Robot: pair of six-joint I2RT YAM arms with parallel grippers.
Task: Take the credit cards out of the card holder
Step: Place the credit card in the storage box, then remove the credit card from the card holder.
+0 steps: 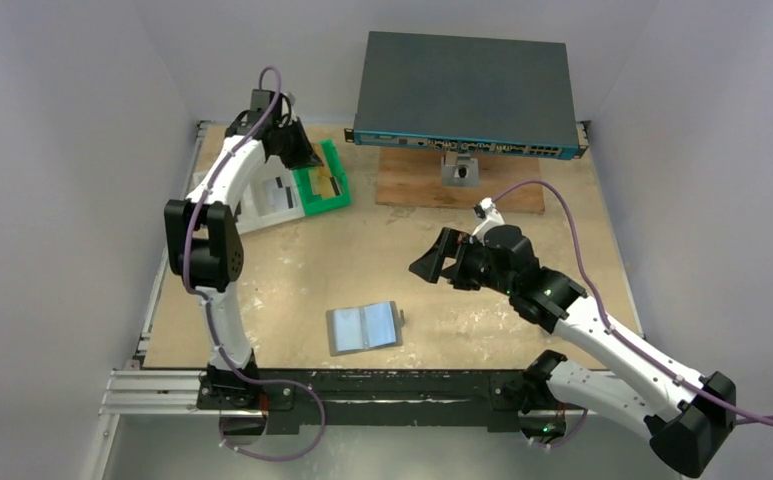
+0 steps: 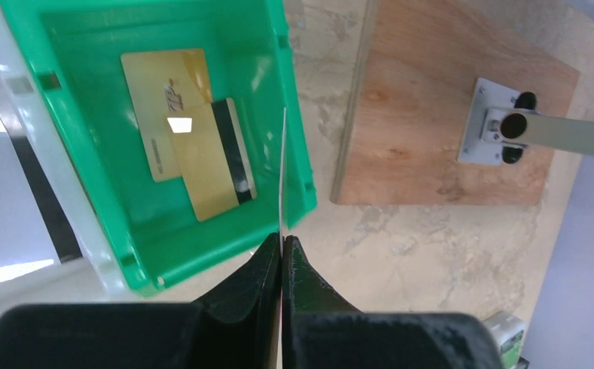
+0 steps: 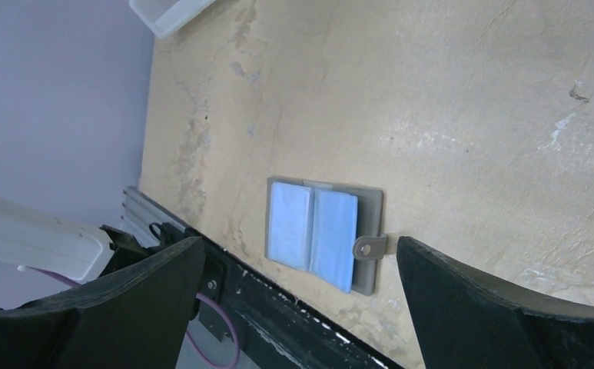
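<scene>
Found at left a thin credit card, edge-on, pinched between the fully closed fingers of the left gripper above the green tray. Saw two gold cards overlapped inside that tray, one with a dark stripe. Further right, near the front edge of the table, found the card holder spread open and flat: grey, bluish clear pockets, studded tab. Saw the right gripper wide open, holding nothing.

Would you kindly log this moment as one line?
left gripper shut on edge-on card over green tray | two gold cards inside | right gripper open | card holder open on table
</scene>
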